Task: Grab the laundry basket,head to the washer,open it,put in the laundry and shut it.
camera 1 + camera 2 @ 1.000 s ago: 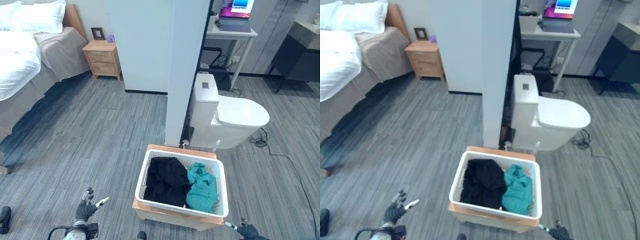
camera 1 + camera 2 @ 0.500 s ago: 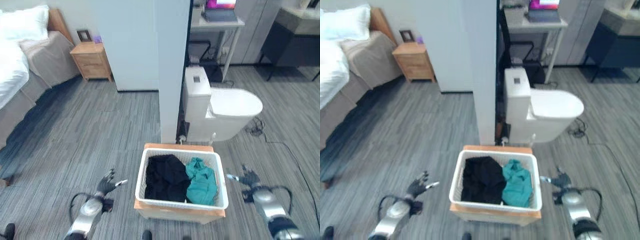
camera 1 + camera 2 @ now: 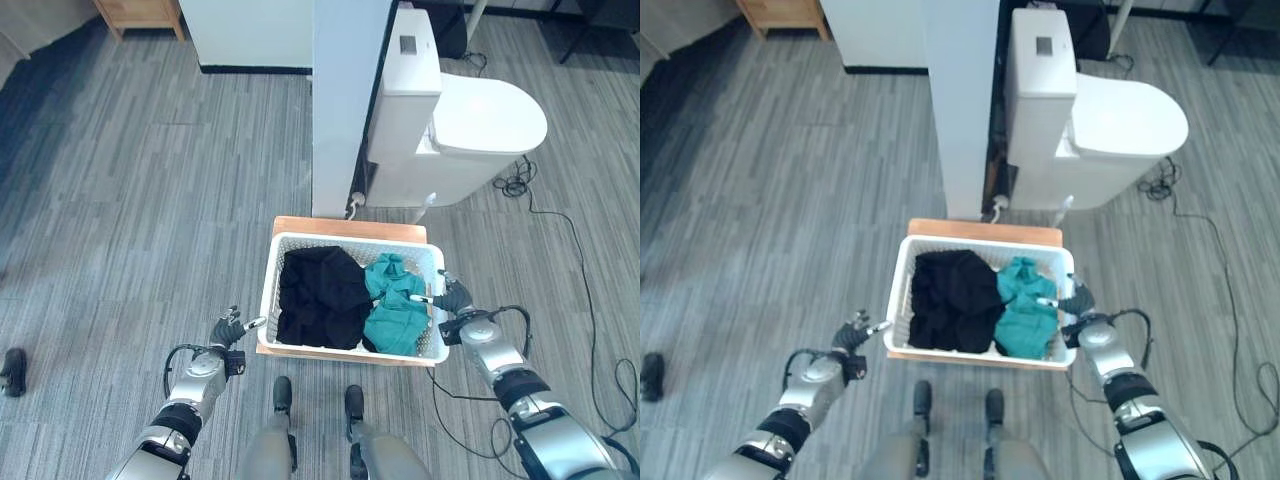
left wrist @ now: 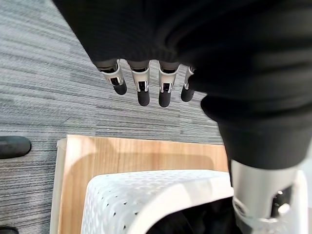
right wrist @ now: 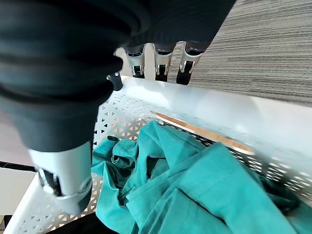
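— Grey striped carpet takes most of the view, yes? What stands on it, biggest first?

— Farthest off, a white ceramic toilet with its lid down, beside a pale grey partition wall. Nearer the robot is a white perforated plastic laundry basket, which sits on a small light-wood table; a strip of the table shows past the far rim of the basket.

— And what is in the basket?

— A crumpled black garment fills the side towards the robot's left. A teal shirt lies bunched on the other side, touching the black one.

— Where are the hands?

— The left hand hovers just beside the basket's near left corner, apart from it, with its fingers straight and spread, grasping nothing. The right hand is at the basket's right rim. Its fingers reach out straight over the outside of that rim, its thumb points in above the teal shirt, and nothing is clenched.

— Anything smaller?

— A dark shoe on the floor, well off to the robot's left.
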{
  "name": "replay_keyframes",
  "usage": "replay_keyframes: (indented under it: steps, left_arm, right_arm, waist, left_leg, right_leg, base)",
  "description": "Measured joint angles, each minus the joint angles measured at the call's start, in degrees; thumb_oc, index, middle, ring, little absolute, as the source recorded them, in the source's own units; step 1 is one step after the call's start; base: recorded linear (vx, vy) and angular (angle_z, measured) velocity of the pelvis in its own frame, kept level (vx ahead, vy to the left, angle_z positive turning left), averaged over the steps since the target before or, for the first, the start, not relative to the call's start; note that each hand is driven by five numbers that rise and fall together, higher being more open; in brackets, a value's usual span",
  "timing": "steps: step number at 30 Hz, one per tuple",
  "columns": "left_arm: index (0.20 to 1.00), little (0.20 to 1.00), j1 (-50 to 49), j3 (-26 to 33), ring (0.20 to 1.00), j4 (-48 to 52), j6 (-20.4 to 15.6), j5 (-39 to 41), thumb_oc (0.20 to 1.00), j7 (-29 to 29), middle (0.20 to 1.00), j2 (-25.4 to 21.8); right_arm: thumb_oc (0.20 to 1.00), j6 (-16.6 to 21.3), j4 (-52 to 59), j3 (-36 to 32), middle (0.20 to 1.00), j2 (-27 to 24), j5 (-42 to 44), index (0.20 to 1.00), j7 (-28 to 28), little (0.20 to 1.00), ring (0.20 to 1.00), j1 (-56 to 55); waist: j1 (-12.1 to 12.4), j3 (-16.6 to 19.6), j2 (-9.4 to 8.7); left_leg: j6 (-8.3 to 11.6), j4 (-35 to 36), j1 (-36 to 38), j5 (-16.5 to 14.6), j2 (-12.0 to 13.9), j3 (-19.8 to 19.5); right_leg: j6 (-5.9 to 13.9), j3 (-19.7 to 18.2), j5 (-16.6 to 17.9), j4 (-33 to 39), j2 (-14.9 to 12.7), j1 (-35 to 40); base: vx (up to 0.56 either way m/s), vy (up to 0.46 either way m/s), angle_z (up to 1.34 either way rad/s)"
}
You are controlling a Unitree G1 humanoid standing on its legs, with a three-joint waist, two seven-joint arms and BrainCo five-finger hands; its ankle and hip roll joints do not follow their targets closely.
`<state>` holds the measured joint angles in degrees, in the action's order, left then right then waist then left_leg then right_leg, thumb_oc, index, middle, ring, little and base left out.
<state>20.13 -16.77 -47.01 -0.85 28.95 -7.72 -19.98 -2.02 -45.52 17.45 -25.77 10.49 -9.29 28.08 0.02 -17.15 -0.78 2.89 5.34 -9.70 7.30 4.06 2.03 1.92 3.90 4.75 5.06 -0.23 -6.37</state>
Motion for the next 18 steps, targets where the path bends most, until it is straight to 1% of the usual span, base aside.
replay_keyframes:
  steps: [1, 4, 8, 10, 15, 18]
  left_arm:
    - [1.000, 1.000, 1.11, 0.00, 1.000, 0.43, -0.03, 0.01, 1.000, -0.09, 1.000, -0.21]
    - [1.000, 1.000, 3.13, -0.45, 1.000, 1.53, -0.19, 0.00, 1.000, -0.08, 1.000, -0.38]
    - [1.000, 1.000, 5.21, -0.57, 1.000, 2.65, -0.21, -0.09, 1.000, -0.09, 1.000, -0.72]
    - [1.000, 1.000, 5.75, -1.55, 1.000, 3.34, -0.24, -0.26, 1.000, -0.05, 1.000, -1.32]
    - [1.000, 1.000, 7.94, -2.34, 1.000, 4.25, -0.17, -0.92, 1.000, -0.03, 1.000, -2.77]
    - [1.000, 1.000, 10.87, -4.62, 1.000, 3.24, -0.13, -2.53, 1.000, 0.08, 1.000, -3.35]
  right_arm:
    - [1.000, 0.41, 0.14, 0.03, 1.000, -0.05, 0.00, 1.000, -0.27, 1.000, 1.000, 0.74]
    - [1.000, 0.46, 0.27, 0.09, 1.000, -0.11, 0.03, 1.000, -0.43, 1.000, 1.000, 1.17]
    - [1.000, 0.07, 0.46, 0.29, 1.000, -0.10, 0.00, 1.000, -0.25, 1.000, 1.000, 0.65]
    - [1.000, 0.01, 0.88, 0.23, 1.000, -0.10, 0.00, 1.000, -0.25, 1.000, 1.000, 0.29]
    - [1.000, 0.08, 2.39, -0.10, 1.000, -0.14, 0.00, 1.000, -0.14, 1.000, 1.000, -0.91]
    - [1.000, 0.07, 2.49, -0.12, 1.000, -0.27, 0.01, 1.000, 0.58, 1.000, 1.000, -0.31]
  waist:
    - [-0.08, -0.90, -0.24]
    - [-0.10, -1.89, -0.31]
    - [-0.28, -2.15, -0.25]
    - [-0.31, -2.17, -0.23]
    - [-0.77, -2.81, 0.32]
    - [-0.97, -4.51, 0.58]
  left_leg:
    - [0.01, 0.00, -0.37, 0.21, 0.08, -0.02]
    - [0.04, 0.00, -0.42, 0.22, 0.08, -0.03]
    - [0.05, 0.00, -0.42, 0.21, 0.08, 0.02]
    - [0.05, 0.00, -0.40, 0.21, 0.10, 0.02]
    - [0.06, -0.01, -0.32, 0.24, 0.10, 0.19]
    - [0.10, -0.01, -0.34, 0.30, 0.12, 0.42]
  right_leg:
    - [-0.02, 0.05, 0.17, -0.01, 0.08, -0.29]
    - [-0.02, 0.05, 0.18, -0.01, 0.09, -0.34]
    - [0.00, 0.00, 0.17, -0.01, 0.08, -0.37]
    - [0.01, 0.00, 0.16, -0.01, 0.10, -0.37]
    - [0.12, -0.12, 0.24, -0.01, 0.09, -0.40]
    - [0.13, -0.34, 0.40, -0.01, 0.10, -0.53]
  base:
    - [0.00, 0.000, 0.00]
    - [0.00, 0.000, 0.00]
    - [0.00, 0.000, 0.00]
    - [0.00, 0.000, 0.00]
    - [-0.01, 0.002, 0.00]
    - [0.00, -0.003, -0.05]
